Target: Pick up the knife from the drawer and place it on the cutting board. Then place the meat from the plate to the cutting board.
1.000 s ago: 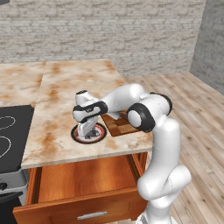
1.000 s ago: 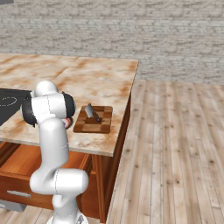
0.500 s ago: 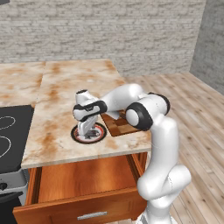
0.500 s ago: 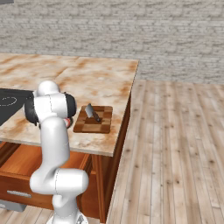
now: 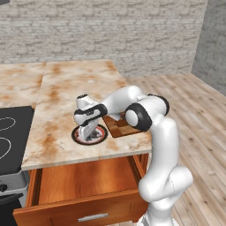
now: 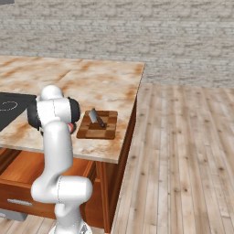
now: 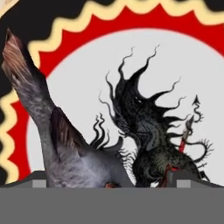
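End effector (image 5: 90, 132) has sunk lower over plate (image 5: 102, 134), jaws wide, holding nothing. Meat (image 7: 65, 140) at 8 o'clock on plate. Knife (image 6: 96, 118) already on board (image 6: 87, 133); meat grasp next.

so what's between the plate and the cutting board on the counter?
Nothing. In the left base view the plate lies close beside the cutting board, with just a narrow strip of bare marble counter between them.
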{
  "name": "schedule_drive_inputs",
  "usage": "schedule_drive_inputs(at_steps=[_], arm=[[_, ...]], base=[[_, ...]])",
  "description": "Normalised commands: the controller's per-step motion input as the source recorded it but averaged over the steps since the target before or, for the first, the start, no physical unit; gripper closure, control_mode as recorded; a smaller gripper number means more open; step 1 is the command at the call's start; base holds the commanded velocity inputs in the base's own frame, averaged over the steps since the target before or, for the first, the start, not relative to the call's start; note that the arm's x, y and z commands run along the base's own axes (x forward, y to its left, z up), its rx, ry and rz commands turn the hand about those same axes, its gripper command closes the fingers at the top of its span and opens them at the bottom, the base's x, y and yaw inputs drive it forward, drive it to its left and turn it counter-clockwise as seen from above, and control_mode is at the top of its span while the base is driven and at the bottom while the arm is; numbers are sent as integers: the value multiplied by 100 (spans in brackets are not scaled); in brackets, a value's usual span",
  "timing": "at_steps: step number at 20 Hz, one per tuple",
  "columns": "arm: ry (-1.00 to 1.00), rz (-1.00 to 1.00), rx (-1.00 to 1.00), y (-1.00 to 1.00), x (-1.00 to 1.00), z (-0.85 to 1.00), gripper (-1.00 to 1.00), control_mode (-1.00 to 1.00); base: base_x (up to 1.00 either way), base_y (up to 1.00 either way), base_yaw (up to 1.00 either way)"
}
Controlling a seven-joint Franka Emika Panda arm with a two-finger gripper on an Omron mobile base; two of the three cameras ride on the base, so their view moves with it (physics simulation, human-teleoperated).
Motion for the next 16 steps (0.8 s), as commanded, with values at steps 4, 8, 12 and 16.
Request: schedule_drive_inputs(at_steps=[4,8,12,16], arm=[[0,0,2,0,-4,-22,-100,-100],[0,0,2,0,-7,-19,-100,-100],[0,0,2,0,-7,-17,100,-100],[0,0,1,0,-8,-6,100,-100]], base=[[0,0,0],[0,0,0],[0,0,0],[0,0,0]])
